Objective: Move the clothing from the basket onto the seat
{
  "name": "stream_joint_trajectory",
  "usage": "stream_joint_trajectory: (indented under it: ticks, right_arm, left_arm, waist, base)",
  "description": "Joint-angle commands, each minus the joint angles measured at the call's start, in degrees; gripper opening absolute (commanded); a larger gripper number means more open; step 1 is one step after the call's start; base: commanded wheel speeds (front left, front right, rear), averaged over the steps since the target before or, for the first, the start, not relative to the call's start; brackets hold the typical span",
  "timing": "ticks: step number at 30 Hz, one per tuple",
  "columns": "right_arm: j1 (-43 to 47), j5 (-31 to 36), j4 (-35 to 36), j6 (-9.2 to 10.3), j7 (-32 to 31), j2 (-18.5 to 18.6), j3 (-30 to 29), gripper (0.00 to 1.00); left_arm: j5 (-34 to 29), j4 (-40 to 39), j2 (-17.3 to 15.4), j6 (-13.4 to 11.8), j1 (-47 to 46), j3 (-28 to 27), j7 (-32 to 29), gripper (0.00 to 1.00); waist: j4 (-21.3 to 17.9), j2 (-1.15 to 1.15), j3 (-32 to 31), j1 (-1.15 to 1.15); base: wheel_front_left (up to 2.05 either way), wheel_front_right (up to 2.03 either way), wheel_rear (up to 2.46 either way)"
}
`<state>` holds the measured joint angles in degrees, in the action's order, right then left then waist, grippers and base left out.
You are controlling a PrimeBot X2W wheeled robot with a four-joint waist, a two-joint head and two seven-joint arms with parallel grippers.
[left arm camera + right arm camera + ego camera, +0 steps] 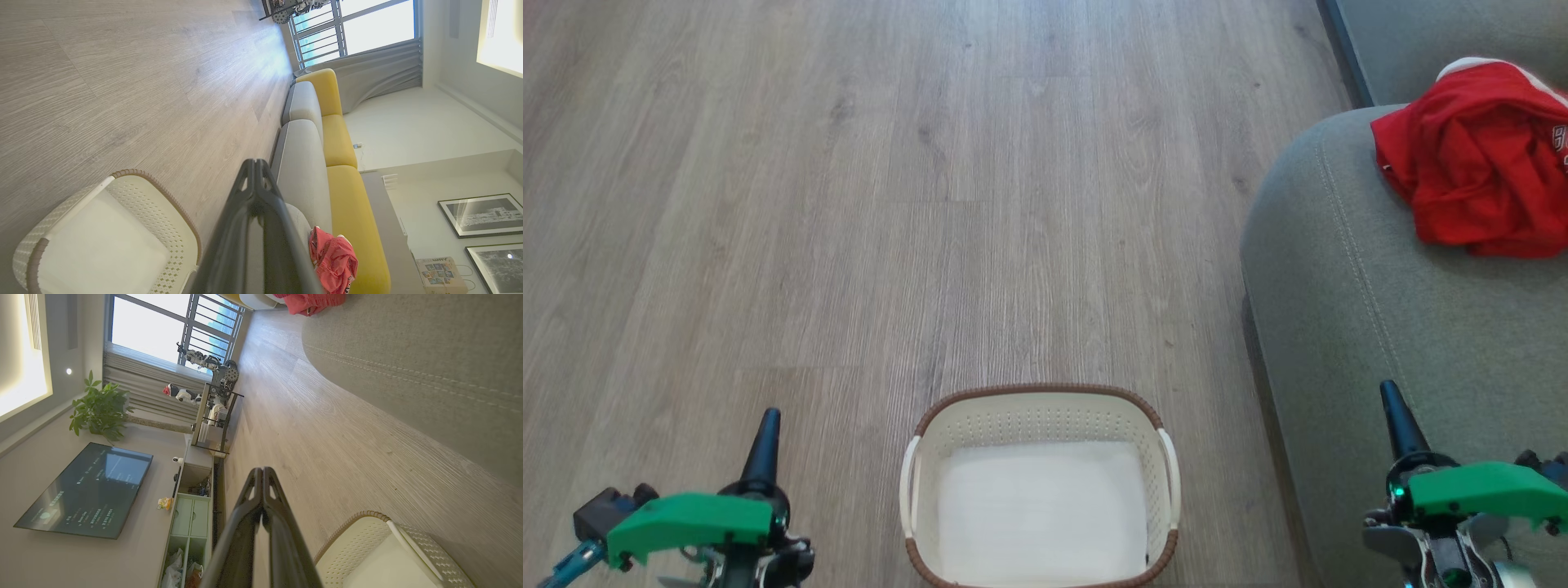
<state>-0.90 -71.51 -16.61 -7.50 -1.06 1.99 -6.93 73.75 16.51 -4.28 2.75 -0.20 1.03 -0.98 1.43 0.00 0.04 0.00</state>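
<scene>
Grey-brown wood-look flooring (890, 204) was recorded across most of the head view. The seat (1380, 343) was noted on the right. The basket (1037, 392) was noted on the floor at near centre, near the seat's rounded edge, with its white bottom bare. The clothing (1478, 163) was found bunched on the seat at far right, well apart from the basket, so the transfer was judged not yet done. The left gripper (768, 420) and right gripper (1390, 400) were seen low at either side, each with fingers pressed together and nothing held.

The bundle was found close to the cushion's rounded far corner. A slide to the floor was judged possible if the seat were nudged by the right arm above it.

Beyond what the head view framed, yellow back cushions (347, 196) were added by the left wrist view, and a television (90, 490) and plant (98, 412) by the right wrist view. The basket's whole bare bottom was given best by the head view.
</scene>
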Motion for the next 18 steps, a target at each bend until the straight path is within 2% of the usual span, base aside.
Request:
stream_joint_trajectory:
  ticks: [1, 18]
  right_arm:
    - [-3.49, -1.86, 2.19, 0.0, -0.55, 0.7, 0.79, 0.0]
    - [-4.47, -12.08, 2.4, 0.01, -3.2, 0.8, 0.58, 0.0]
  left_arm:
    - [1.66, -2.07, -0.1, 0.91, -3.38, -2.32, -0.41, 0.0]
    - [10.88, -2.27, 0.6, 2.99, -4.79, -5.03, -3.08, 0.0]
  waist:
    - [-0.07, 0.0, 0.01, 0.0]
    - [-0.81, 0.0, 0.08, 0.0]
  base:
    - [0.0, 0.0, 0.0]
    - [0.0, 0.0, 0.0]
